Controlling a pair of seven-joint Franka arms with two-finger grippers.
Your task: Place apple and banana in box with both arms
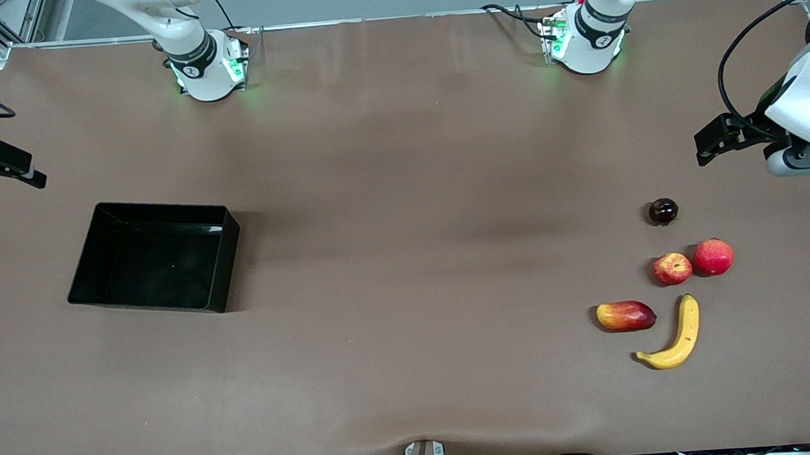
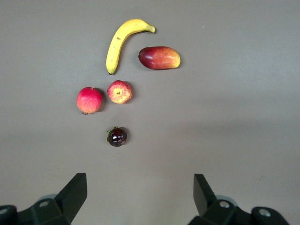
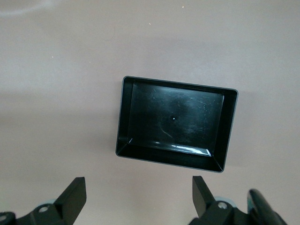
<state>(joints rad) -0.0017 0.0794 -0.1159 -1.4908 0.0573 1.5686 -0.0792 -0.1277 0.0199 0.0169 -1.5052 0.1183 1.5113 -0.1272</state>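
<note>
Mango (image 1: 625, 316) and red fruit (image 1: 713, 256) flank apple (image 1: 673, 269); banana (image 1: 675, 335) nearest.

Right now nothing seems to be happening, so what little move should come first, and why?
Probably the left gripper, open and up near the fruit, should come down over the apple. The apple and banana lie at the left arm's end of the table; the box is empty at the right arm's end, where the open right gripper waits.
</note>
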